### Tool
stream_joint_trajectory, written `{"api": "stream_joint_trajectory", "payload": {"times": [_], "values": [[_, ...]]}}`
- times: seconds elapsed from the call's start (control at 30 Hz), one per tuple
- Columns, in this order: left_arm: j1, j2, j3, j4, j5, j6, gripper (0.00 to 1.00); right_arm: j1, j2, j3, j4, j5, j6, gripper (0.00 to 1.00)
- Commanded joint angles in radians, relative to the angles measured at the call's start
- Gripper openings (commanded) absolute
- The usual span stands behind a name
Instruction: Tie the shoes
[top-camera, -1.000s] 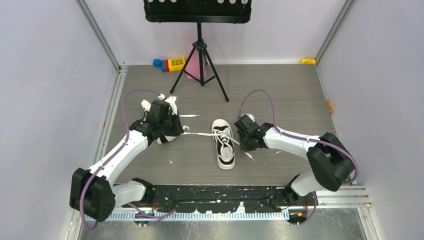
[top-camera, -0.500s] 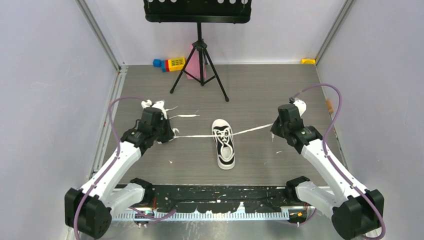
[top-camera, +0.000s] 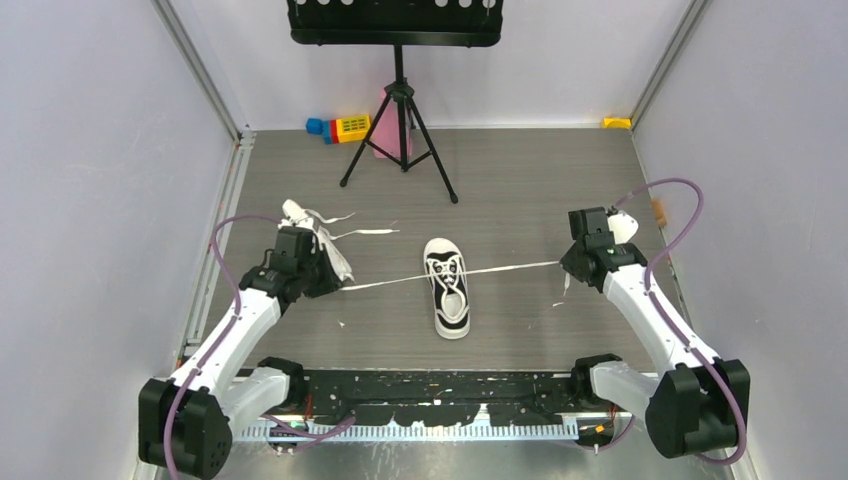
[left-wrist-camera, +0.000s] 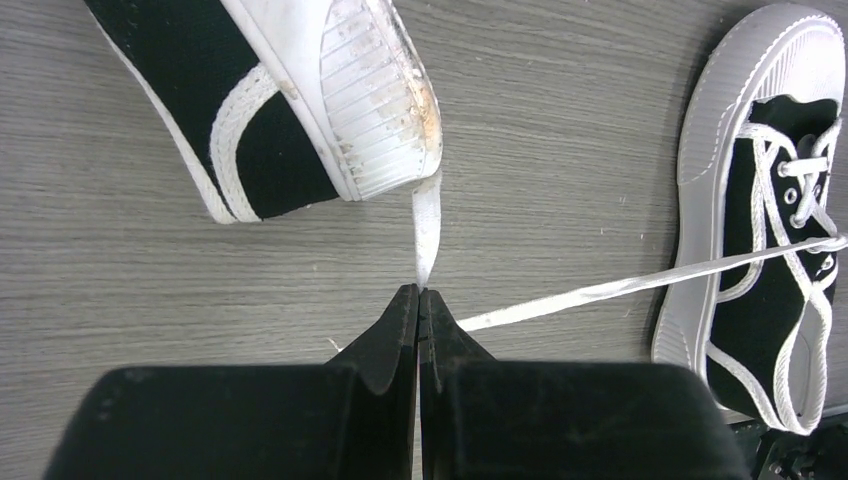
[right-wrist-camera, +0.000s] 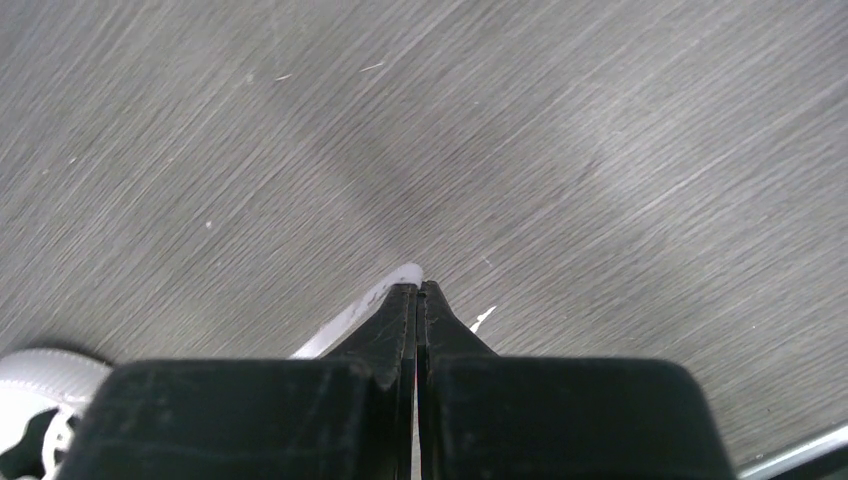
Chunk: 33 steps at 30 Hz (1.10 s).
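One black sneaker (top-camera: 448, 287) with white sole stands upright mid-table; it also shows in the left wrist view (left-wrist-camera: 760, 230). Its white laces run out taut to both sides. My left gripper (top-camera: 338, 283) is shut on the left lace (left-wrist-camera: 600, 290), whose end sticks out past the tips (left-wrist-camera: 428, 230). My right gripper (top-camera: 566, 262) is shut on the right lace (top-camera: 510, 267); its end shows at the tips (right-wrist-camera: 355, 310). The second sneaker (top-camera: 318, 240) lies on its side by my left gripper, sole showing (left-wrist-camera: 375, 90).
A black music stand (top-camera: 400, 100) on a tripod stands at the back centre, with a pink object and coloured toy blocks (top-camera: 340, 127) beside it. A yellow piece (top-camera: 616, 122) lies at the back right corner. Walls close in on both sides.
Both grippers have pulled apart, left going left and nearer, right going far right, drawing the laces out straight and taut from the middle shoe.
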<state>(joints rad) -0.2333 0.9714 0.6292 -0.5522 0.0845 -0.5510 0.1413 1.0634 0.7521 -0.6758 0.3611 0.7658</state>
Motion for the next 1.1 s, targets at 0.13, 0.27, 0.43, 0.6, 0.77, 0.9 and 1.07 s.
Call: {"api": "stream_joint_trajectory", "payload": {"times": [0.13,0.27,0.43,0.6,0.77,0.9,1.07], "values": [[0.006,-0.028,-0.018,-0.020,-0.127,-0.044,0.00,-0.070,0.117,0.025,-0.030,0.099,0.097,0.00],[0.006,-0.011,-0.045,0.008,-0.090,-0.057,0.00,-0.086,0.132,0.015,0.022,0.002,0.082,0.00],[-0.020,0.056,-0.067,0.075,0.042,-0.058,0.00,-0.086,0.114,-0.016,0.097,-0.117,0.024,0.00],[-0.071,0.028,-0.082,0.075,0.002,-0.047,0.05,-0.086,0.045,-0.055,0.130,-0.123,-0.007,0.03],[-0.120,-0.019,-0.060,0.053,-0.051,-0.020,0.43,-0.086,-0.015,-0.067,0.134,-0.176,-0.076,0.49],[-0.220,-0.022,0.017,0.004,-0.164,0.032,0.55,-0.086,-0.090,-0.053,0.128,-0.227,-0.111,0.68],[-0.316,0.030,0.149,-0.047,-0.238,0.131,0.66,-0.086,-0.123,0.017,0.077,-0.264,-0.140,0.80]]}}
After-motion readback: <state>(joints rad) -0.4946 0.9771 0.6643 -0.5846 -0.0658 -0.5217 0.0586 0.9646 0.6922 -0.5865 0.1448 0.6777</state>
